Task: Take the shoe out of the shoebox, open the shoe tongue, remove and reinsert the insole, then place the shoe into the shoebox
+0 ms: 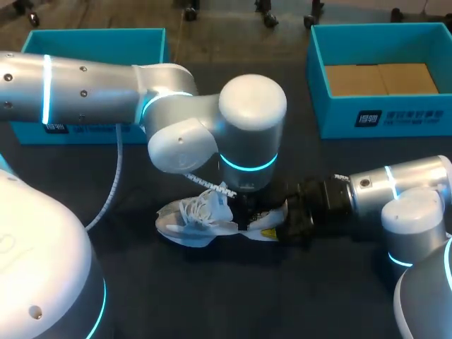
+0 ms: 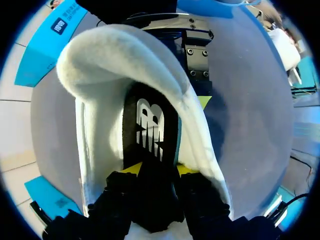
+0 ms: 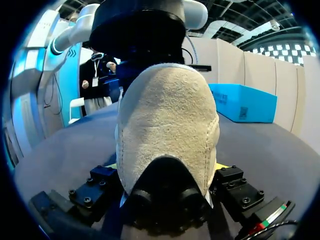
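Note:
A white shoe (image 1: 196, 217) lies on the dark table, toe to the left. My right gripper (image 1: 286, 220) comes in level from the right and is shut on its heel. In the right wrist view the suede heel (image 3: 167, 115) fills the gap of this gripper (image 3: 167, 167). My left gripper (image 1: 244, 206) points down into the shoe's opening. In the left wrist view its yellow tips (image 2: 159, 170) press both edges of the black insole (image 2: 150, 125), which lies inside the white lining (image 2: 100, 60). The tongue is hidden.
A teal box (image 1: 92, 42) stands at the back left, partly behind my left arm. Another teal box (image 1: 381, 116) at the back right holds brown cardboard. A white cable (image 1: 113, 176) hangs from the left arm.

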Tool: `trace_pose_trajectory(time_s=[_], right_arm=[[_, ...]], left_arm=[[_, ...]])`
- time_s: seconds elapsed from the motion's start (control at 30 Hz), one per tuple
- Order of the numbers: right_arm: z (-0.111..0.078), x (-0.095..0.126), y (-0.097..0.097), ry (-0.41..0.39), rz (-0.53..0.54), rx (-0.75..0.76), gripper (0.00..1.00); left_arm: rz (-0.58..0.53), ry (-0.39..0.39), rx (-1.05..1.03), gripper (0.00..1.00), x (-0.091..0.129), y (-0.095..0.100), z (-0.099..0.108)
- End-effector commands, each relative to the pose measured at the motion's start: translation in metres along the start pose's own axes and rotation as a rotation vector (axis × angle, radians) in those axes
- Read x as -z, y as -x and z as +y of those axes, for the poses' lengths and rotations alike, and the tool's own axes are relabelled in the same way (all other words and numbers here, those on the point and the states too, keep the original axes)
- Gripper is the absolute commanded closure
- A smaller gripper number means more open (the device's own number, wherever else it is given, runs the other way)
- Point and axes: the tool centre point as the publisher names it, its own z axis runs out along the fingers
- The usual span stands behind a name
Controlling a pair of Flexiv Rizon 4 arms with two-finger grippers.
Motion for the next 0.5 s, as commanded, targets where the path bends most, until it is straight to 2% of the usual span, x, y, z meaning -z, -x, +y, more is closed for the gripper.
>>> trace_pose_trajectory(time_s=[0.03,0.17,0.23,0.5], right_arm=[[0.0,-0.004,-0.001,-0.005,0.001,-0.001,1.0],[0.0,-0.004,-0.001,-0.005,0.001,-0.001,1.0],[0.0,-0.004,-0.001,-0.005,0.001,-0.001,1.0],[0.0,-0.004,-0.001,-0.005,0.001,-0.001,1.0]], left_arm=[[-0.068,0.022,0.029,0.76,-0.026,0.015,-0.011],[-0.064,0.029,0.05,0.84,-0.026,0.022,-0.01],[-0.047,0.024,0.052,1.0,-0.023,0.023,-0.009],[0.059,-0.045,0.04,1.0,0.003,0.014,0.002]])
